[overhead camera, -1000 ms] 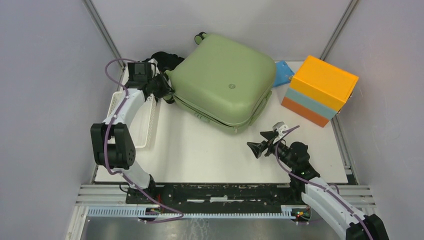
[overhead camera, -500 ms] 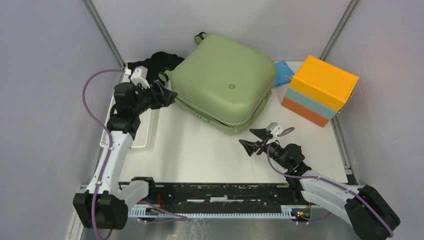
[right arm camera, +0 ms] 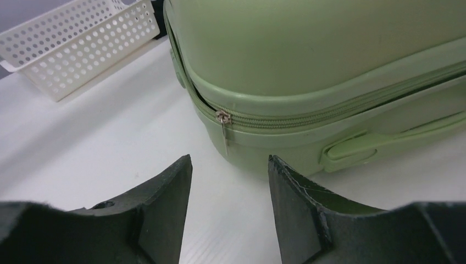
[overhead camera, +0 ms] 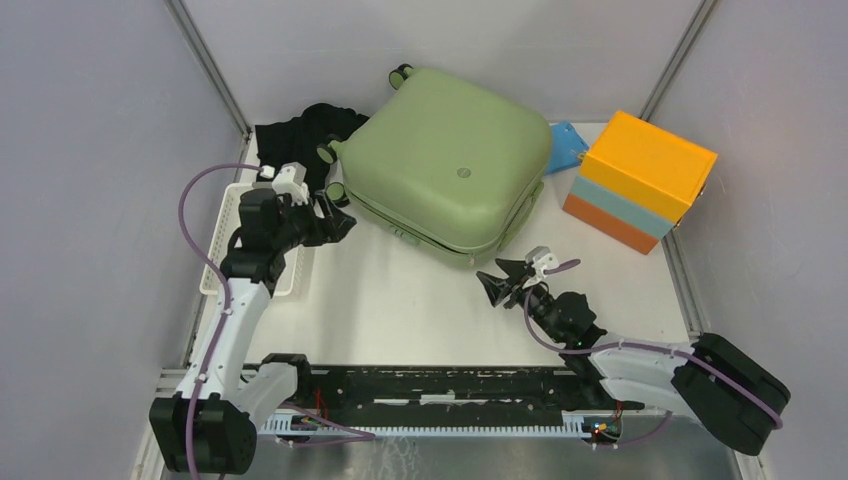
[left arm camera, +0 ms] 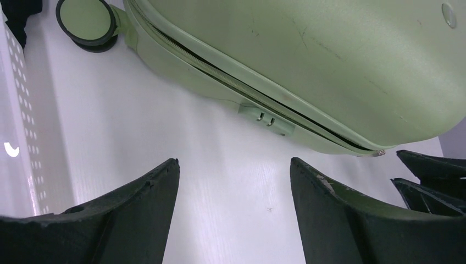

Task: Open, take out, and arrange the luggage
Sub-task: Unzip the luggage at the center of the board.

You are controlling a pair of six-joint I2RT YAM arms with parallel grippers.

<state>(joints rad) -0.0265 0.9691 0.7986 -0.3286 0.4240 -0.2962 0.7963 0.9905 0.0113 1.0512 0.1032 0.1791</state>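
Observation:
The sage-green luggage [overhead camera: 445,165] lies flat at the back of the table, lid down, its black wheels [overhead camera: 327,153] to the left. My left gripper [overhead camera: 337,218] hovers open just in front of the wheel corner, holding nothing. From the left wrist I see the luggage [left arm camera: 308,55], a wheel [left arm camera: 87,22], the lock [left arm camera: 266,118] and a dark gap along the zip seam. My right gripper [overhead camera: 497,277] is open and empty at the near corner. From the right wrist the zip pull [right arm camera: 223,124] hangs just beyond my right gripper [right arm camera: 229,159], left of the side handle [right arm camera: 379,146].
A white perforated basket [overhead camera: 222,240] stands at the left edge, under my left arm. Black cloth [overhead camera: 300,125] lies behind it. An orange and light-blue box [overhead camera: 640,180] sits at the right, with a small blue item [overhead camera: 566,145] between it and the luggage.
My left gripper has opened and drawn back toward the near side from the wheel corner. The right gripper has moved left toward the luggage's near corner, its jaws narrowing.

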